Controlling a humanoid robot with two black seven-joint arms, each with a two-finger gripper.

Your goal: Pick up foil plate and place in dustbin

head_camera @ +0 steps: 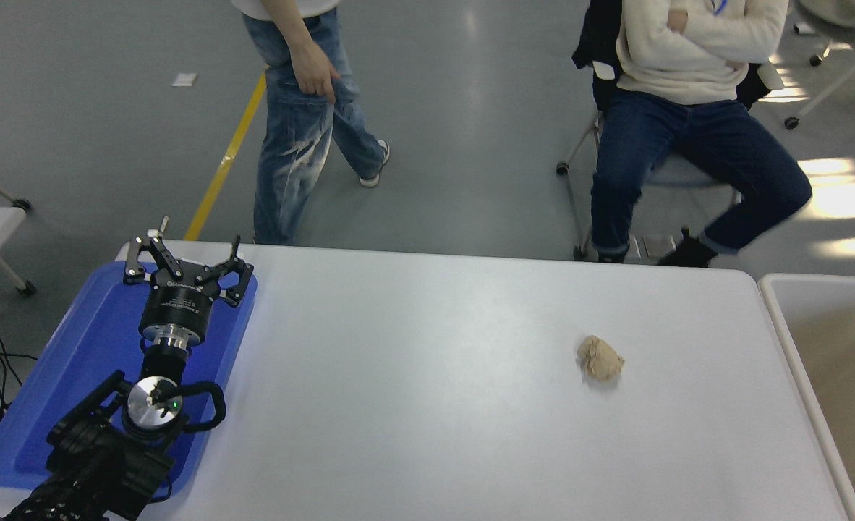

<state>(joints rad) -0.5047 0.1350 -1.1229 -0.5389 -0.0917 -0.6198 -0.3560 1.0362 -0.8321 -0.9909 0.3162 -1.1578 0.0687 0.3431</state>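
Note:
The foil plate is out of view. The dustbin [789, 325] stands against the table's right edge, showing its thick white rim and pale beige inner wall; its inside continues past the picture's edge. My left gripper [189, 250] is parked open and empty over the blue tray [73, 362] at the lower left. My right arm and gripper are out of view.
A small tan paper ball [600, 358] lies on the white table [413, 405], right of centre. At the far side a person in jeans [297, 137] walks on the floor and another person [688, 116] sits on a chair.

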